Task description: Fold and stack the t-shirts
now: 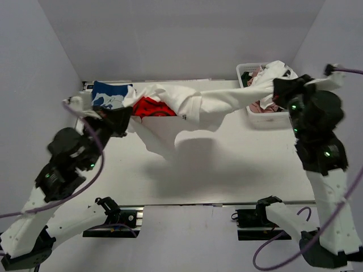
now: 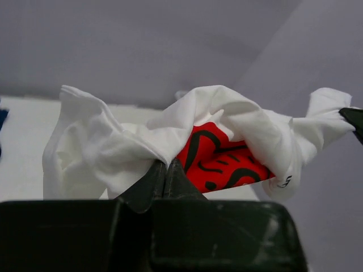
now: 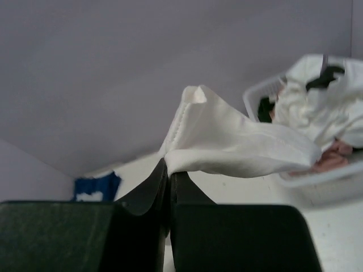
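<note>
Cloth of the white red-logo t-shirt (image 1: 210,105) hangs stretched between my left claw (image 2: 165,165) and right claw (image 3: 169,163), each pinched tight on it.

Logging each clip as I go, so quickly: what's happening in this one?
Both arms are holding up the large white t-shirt, the one with the red logo. The left pincer is shut on one bunched end and the right pincer on a hemmed edge, so the shirt hangs stretched between them over the table, not yet folded. A blue t-shirt lies at the back left; more clothes sit in the white basket at the back right.
</note>
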`<state>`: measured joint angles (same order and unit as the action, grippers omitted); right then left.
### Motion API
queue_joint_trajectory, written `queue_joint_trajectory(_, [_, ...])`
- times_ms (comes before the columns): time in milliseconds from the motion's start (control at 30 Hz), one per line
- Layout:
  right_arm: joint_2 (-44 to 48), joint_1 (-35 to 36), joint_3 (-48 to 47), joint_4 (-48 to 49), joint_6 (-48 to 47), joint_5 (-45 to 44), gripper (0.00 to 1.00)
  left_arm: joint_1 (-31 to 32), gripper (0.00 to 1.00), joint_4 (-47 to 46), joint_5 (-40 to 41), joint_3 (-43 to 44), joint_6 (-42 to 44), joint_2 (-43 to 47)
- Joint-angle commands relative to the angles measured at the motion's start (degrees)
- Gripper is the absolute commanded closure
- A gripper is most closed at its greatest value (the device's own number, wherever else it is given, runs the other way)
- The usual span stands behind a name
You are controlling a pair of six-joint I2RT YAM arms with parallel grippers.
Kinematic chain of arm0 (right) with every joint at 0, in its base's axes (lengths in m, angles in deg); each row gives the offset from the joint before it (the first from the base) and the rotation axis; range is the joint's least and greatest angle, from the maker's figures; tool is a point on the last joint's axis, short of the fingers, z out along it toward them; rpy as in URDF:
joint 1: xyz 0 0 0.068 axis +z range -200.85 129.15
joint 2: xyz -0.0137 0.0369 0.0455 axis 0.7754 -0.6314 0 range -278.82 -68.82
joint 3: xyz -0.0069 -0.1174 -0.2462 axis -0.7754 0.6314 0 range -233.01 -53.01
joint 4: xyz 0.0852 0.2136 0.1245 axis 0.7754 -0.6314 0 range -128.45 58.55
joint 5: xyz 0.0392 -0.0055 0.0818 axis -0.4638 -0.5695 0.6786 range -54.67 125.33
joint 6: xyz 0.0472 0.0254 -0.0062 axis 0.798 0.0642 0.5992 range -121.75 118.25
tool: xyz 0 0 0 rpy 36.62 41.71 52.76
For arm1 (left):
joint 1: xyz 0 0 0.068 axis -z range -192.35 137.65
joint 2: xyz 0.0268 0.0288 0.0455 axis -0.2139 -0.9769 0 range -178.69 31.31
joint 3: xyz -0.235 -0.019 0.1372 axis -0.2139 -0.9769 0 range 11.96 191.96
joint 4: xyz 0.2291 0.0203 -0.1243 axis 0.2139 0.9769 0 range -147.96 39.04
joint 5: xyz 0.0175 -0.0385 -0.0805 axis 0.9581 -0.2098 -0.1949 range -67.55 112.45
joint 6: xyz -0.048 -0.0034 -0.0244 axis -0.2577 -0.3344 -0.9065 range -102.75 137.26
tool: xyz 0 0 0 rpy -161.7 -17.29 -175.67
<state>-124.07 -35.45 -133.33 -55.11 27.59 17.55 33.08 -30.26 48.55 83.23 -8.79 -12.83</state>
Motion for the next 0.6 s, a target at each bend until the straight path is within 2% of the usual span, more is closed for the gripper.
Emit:
queue_joint_trajectory(0, [3.1, -0.4, -8.2, -5.6, -3.5, -1.3, 1.00, -1.0, 1.00, -2.2, -7.4, 4.7, 4.4, 4.7])
queue_joint_trajectory(100, [6.5, -0.4, -12.7, -8.1, -5.1, 1.2, 1.00, -1.0, 1.00, -1.6, -12.9, 6.8, 5.2, 6.7])
queue_joint_trajectory(233, [6.6, -0.5, -16.4, -9.1, -6.1, 4.6, 1.00, -1.0, 1.00, -1.1, -14.3, 7.0, 3.9, 8.0])
queue_joint_trajectory(333, [4.2, -0.5, -17.1, -9.8, -6.3, 5.0, 1.00, -1.0, 1.00, -0.6, -9.2, 7.0, 2.0, 6.2])
queue_joint_trajectory(433, [-3.3, -0.5, -14.3, -10.6, -5.9, 3.8, 1.00, -1.0, 1.00, 2.4, 2.6, 5.0, -1.4, 0.1])
queue_joint_trajectory(500, [-8.6, -0.7, -11.1, -9.6, -6.2, 5.2, 1.00, -1.0, 0.99, 2.4, 13.1, 1.0, -4.3, -3.6])
queue_joint_trajectory(567, [-15.4, -0.9, -7.0, -8.7, -5.5, 5.9, 1.00, -1.5, 0.79, 6.6, 20.7, -1.2, -8.3, -11.5])
